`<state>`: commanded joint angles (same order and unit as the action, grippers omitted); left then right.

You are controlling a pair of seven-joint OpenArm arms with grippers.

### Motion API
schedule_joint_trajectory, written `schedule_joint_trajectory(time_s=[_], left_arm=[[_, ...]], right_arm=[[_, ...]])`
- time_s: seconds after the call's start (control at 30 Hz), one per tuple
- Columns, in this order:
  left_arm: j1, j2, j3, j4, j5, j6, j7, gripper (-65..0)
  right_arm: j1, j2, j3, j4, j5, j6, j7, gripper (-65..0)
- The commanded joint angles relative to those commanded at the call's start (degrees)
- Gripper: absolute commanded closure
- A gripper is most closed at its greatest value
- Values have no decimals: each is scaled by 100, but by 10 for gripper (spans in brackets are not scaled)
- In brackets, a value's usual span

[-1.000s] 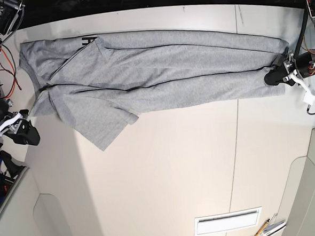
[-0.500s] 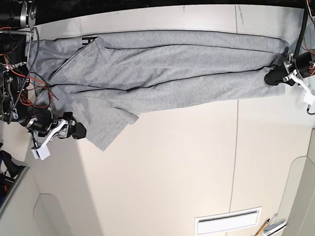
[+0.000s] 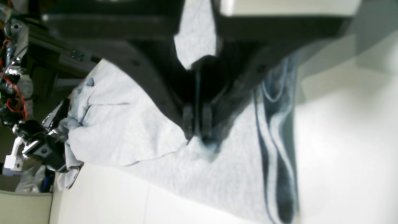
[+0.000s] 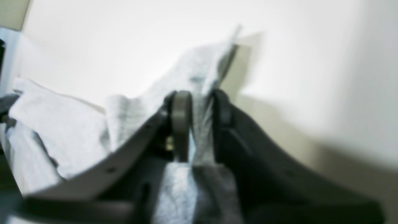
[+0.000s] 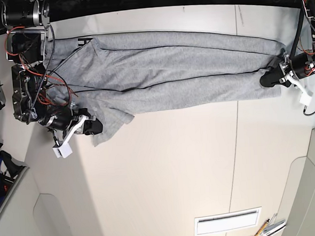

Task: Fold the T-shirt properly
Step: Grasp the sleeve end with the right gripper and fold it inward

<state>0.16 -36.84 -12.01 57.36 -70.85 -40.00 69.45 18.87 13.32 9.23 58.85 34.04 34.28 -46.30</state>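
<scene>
gripping t-shirt (image 5: 170, 69): left gripper (image 3: 197, 132) clamped on hem, right gripper (image 4: 199, 124) on sleeve.

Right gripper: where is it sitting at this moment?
In the base view the right gripper is at the left, pinching the T-shirt sleeve edge near the table's side.

Both arms low, fingers (image 3: 196, 123) (image 4: 182, 124) pinched closed.
</scene>
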Motion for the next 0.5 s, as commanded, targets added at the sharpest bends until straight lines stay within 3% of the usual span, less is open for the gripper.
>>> schedule_joint_trajectory(time_s=[0.07, 0.17, 0.27, 0.5], left_arm=[[0, 0, 0, 0, 0, 0, 0, 0], [0, 0, 0, 0, 0, 0, 0, 0], [-2, 0, 0, 0, 0, 0, -4, 0], [0, 0, 0, 0, 245, 0, -7, 0]], right_arm=[[0, 0, 0, 24, 0, 2, 0, 0], [0, 0, 2, 164, 4, 2, -4, 0], [-24, 2, 7, 531, 310, 9, -372, 0], [-859, 20, 227, 2361, 605, 44, -706, 0]])
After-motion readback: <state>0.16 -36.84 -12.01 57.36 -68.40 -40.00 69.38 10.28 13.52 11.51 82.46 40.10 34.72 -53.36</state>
